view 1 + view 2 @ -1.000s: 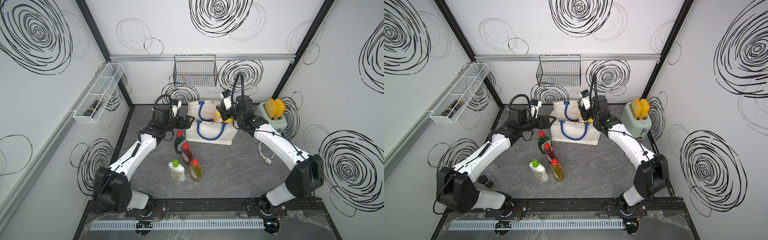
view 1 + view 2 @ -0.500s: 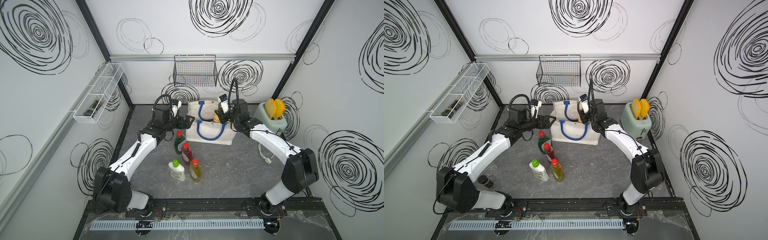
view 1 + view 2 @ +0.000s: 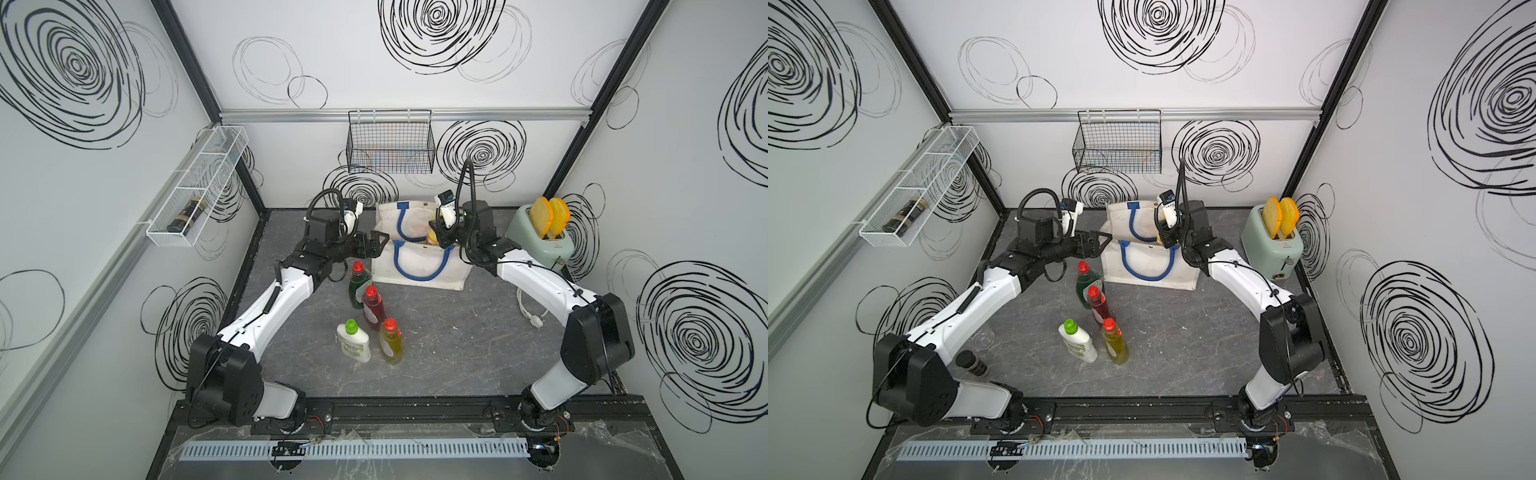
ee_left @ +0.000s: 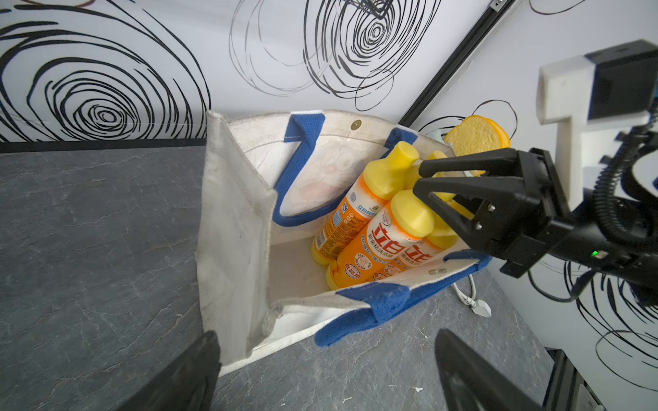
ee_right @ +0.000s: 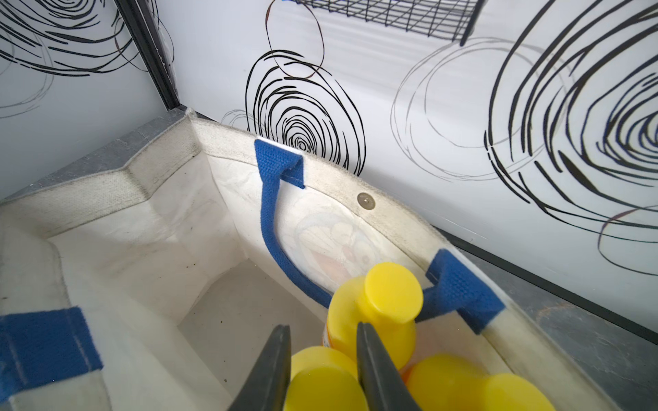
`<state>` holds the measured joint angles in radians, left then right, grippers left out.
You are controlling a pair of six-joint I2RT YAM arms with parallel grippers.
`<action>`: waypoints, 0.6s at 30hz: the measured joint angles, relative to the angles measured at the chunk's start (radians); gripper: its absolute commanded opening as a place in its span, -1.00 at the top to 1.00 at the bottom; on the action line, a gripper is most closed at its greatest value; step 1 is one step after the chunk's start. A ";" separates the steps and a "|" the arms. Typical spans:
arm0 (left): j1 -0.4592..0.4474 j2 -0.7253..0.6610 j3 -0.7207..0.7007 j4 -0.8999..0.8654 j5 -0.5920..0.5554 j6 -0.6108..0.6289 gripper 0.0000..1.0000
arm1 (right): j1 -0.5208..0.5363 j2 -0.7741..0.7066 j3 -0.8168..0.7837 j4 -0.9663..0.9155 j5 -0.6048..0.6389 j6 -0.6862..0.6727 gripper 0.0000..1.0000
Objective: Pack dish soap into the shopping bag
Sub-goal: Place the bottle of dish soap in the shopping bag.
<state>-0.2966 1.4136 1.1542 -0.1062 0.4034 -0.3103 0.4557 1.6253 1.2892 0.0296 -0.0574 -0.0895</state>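
Up front, the white bottle (image 3: 353,343), yellow-green bottle (image 3: 390,343), red bottle (image 3: 372,307) and dark green bottle (image 3: 357,282) stood on the table (image 3: 457,353). Further back, the left gripper (image 3: 380,244) gaped wide beside the shopping bag (image 3: 419,270). Inside leaned four orange bottles (image 4: 359,213), the right gripper (image 4: 417,178) at their caps, jaws barely apart, clamping one of them.

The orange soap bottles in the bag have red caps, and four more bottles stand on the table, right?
Almost. The orange bottles in the shopping bag have yellow caps, not red; the left wrist view shows it. Four more bottles do stand on the table.
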 measured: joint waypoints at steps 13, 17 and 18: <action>0.000 0.000 0.000 0.000 0.000 0.000 -0.92 | 0.000 0.000 -0.023 0.051 0.021 0.005 0.10; 0.000 0.000 0.000 0.000 0.000 0.000 -0.92 | 0.000 0.000 -0.024 0.054 0.030 0.003 0.02; 0.000 0.000 0.000 0.000 0.000 0.000 -0.92 | 0.001 0.000 -0.025 0.054 0.033 0.003 0.01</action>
<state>-0.2966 1.4136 1.1542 -0.1066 0.4034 -0.3103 0.4564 1.6253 1.2644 0.0837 -0.0242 -0.0864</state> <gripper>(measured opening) 0.962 0.487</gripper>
